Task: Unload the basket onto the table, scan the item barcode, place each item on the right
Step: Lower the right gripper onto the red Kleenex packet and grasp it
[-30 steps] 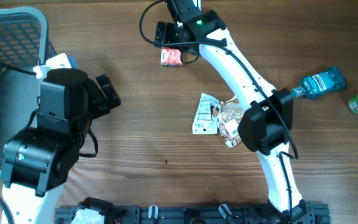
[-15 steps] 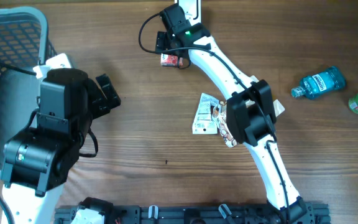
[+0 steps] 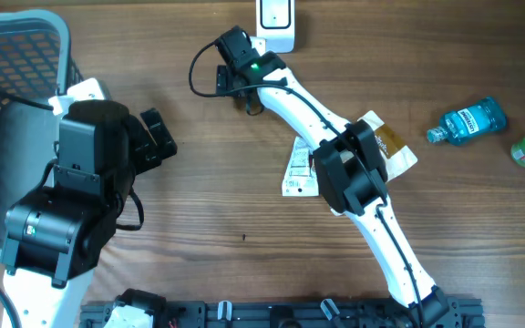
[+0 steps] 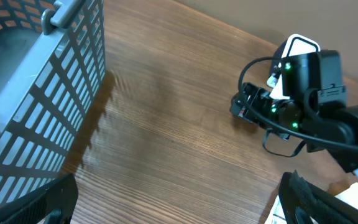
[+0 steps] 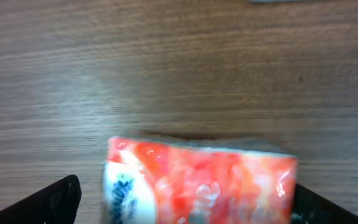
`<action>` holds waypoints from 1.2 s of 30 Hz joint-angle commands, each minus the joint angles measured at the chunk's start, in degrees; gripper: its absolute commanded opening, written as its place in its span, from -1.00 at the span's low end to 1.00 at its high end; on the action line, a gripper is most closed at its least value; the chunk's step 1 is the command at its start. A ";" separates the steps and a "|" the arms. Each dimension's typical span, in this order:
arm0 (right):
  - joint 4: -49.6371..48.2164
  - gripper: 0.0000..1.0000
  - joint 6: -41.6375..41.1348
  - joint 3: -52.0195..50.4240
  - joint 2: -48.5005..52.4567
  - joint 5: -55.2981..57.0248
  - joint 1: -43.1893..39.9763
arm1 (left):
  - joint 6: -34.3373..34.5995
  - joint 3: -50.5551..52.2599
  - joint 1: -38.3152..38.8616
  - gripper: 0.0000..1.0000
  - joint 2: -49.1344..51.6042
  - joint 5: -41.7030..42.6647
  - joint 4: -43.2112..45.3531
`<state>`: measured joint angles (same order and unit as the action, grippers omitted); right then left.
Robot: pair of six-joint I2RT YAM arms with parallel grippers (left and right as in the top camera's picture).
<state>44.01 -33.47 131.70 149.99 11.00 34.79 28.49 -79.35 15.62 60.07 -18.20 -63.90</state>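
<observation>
Right tool (image 5: 185, 190) wide open, straddling the red packet (image 5: 197, 177), not clamped. Packet lies on the worktop near the far edge, near white scanner (image 3: 274, 16). Left tool (image 4: 176, 199) wide open, empty, beside basket (image 4: 61, 106) at left edge.

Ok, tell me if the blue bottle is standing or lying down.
Lying down: from overhead the blue bottle shows its whole side, label and cap.

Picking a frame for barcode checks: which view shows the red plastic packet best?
Right wrist: the red-and-white plastic packet lies large, though blurred, on the wooden table between the jaws. Overhead, the right arm hides it. Left wrist shows only that distant arm.
</observation>
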 commanded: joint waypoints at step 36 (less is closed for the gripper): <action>5.05 0.40 0.31 0.46 -1.16 3.15 -0.63 | -1.09 -0.48 -0.37 1.00 0.07 -0.94 0.15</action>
<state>47.51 -33.30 131.72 149.99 13.61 34.61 28.49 -79.35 15.62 60.07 -18.20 -63.88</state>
